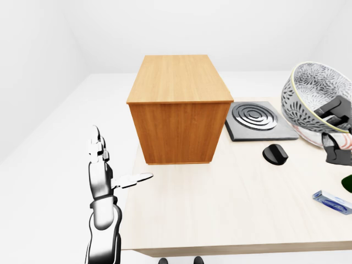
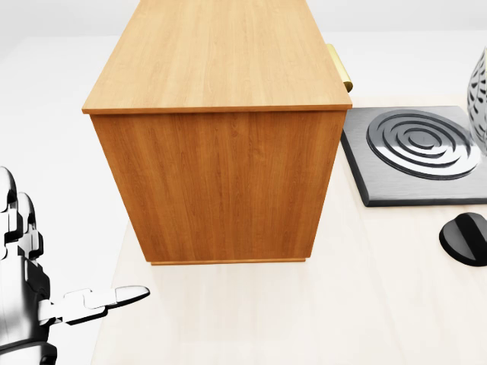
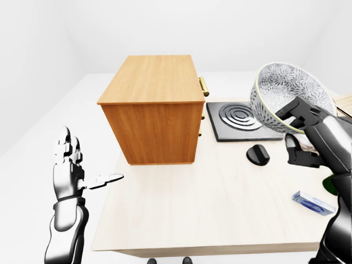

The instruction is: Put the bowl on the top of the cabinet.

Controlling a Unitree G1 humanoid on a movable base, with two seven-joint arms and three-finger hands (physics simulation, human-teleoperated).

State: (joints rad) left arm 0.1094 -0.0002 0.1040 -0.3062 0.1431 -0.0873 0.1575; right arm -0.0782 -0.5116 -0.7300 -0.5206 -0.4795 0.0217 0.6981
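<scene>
Plain white walls [image 1: 165,27] and a white floor [image 1: 49,165] enclose the room under even, soft light. A pale wooden surface [image 3: 220,209] fills the lower middle of the right-eye view.

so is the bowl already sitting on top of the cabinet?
No. In the right-eye view the bowl is held up in the right hand, to the right of the cabinet, whose top is bare.

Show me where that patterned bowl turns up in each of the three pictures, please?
Left-eye view: the bowl is at the right edge, upper half, tilted, held up by the right robot hand.
Head view: only a sliver of it at the right edge, above the hob.
Right-eye view: upper right, above the table.
Shared landmark: the wooden cabinet, left of the bowl in every view.
</scene>
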